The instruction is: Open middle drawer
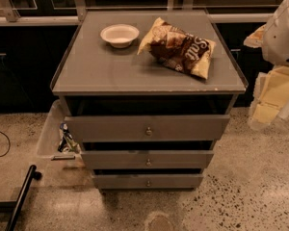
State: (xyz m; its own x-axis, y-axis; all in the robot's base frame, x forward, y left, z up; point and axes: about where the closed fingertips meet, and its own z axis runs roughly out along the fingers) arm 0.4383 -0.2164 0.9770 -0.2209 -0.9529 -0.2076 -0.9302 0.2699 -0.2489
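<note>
Nearest lay a speckled stone floor (241, 191), bare and wide in front of the cabinet and to its right, with a black bar (20, 196) slanting across the lower left corner and a thin cable (1, 146) curling at the left edge. The grey cabinet (77, 83) stood in the middle, showing three drawer fronts stacked one above another, each with one small round knob. The bottom drawer (125, 181) was the narrowest; the middle drawer (120, 160) sat just above it, a dark gap along its upper edge, and the top drawer (111, 128) was the tallest and widest. A clear plastic bin (47, 134) stood against the cabinet's left side. The gripper (271, 99) hung at the right edge of the view, beside the cabinet's right corner and well apart from the middle drawer; whether it was open or closed could not be told, and nothing showed in its hold. On the flat grey top sat one white bowl (119, 35) and, just beside it, one chip bag (179, 48) lying flat. Beyond ran a pale rail (33, 20) along dark panels.
</note>
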